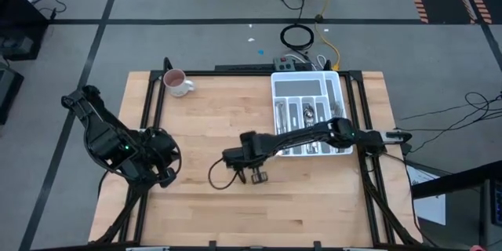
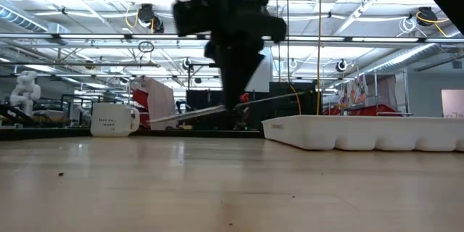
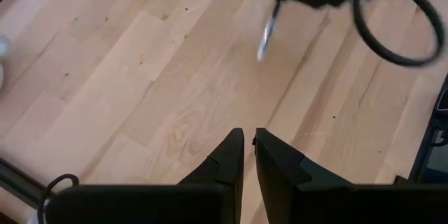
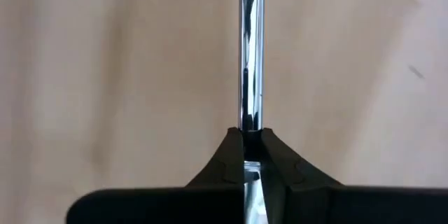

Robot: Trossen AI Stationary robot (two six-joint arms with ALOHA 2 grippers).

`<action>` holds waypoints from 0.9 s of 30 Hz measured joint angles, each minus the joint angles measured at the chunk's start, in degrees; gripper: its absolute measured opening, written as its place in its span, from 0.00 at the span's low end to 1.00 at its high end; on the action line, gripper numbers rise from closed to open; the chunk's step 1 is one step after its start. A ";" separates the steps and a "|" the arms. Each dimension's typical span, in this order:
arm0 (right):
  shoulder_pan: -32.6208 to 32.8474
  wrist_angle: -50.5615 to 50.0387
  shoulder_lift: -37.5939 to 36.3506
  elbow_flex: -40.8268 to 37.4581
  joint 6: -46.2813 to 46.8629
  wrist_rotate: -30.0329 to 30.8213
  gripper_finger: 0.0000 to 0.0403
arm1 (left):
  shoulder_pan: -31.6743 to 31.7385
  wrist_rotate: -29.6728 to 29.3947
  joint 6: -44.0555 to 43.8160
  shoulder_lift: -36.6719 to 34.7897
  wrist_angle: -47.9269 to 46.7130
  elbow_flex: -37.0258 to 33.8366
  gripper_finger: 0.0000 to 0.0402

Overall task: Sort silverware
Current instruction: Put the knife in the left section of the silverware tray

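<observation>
Robotics lab or workshop hall

A wooden surface (image 1: 259, 204) on grey floor marked with tape lines, loose cables (image 1: 298, 35) lying at 12 o'clock; beyond it, an open hall with exposed ceiling trusses (image 2: 87, 14), strip lights, equipment racks and a white humanoid robot (image 2: 25, 90) at 9 o'clock

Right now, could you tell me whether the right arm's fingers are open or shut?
Shut on a slim shiny metal piece of silverware: the right wrist view shows the right gripper's fingers pinching its handle above the bare wooden table.
</observation>
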 joint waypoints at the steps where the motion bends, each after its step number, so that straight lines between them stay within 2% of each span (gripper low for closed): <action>1: -0.32 -2.14 -0.77 -0.02 -1.56 1.66 0.00 | 0.00 -0.02 0.00 0.00 -0.14 -0.02 0.11; 6: -0.93 -13.74 -4.49 0.02 -13.05 13.56 0.00 | 0.00 -0.04 -0.02 -0.01 -0.04 -0.93 0.11; 10: -3.32 -19.88 -6.50 0.02 -22.34 15.40 0.00 | 0.00 -0.02 -0.15 -0.02 0.00 -2.51 0.11; 14: -5.29 -20.15 -9.22 0.00 -32.85 19.96 0.00 | 0.00 0.00 -0.20 -0.02 0.03 -4.03 0.11; 21: -9.86 -20.38 -13.05 0.00 -47.55 22.10 0.00 | 0.00 0.00 -0.17 -0.02 -0.01 -4.13 0.11; 27: -13.91 -20.34 -15.00 0.00 -49.21 21.93 0.00 | 0.00 0.02 -0.17 -0.02 -0.05 -4.13 0.11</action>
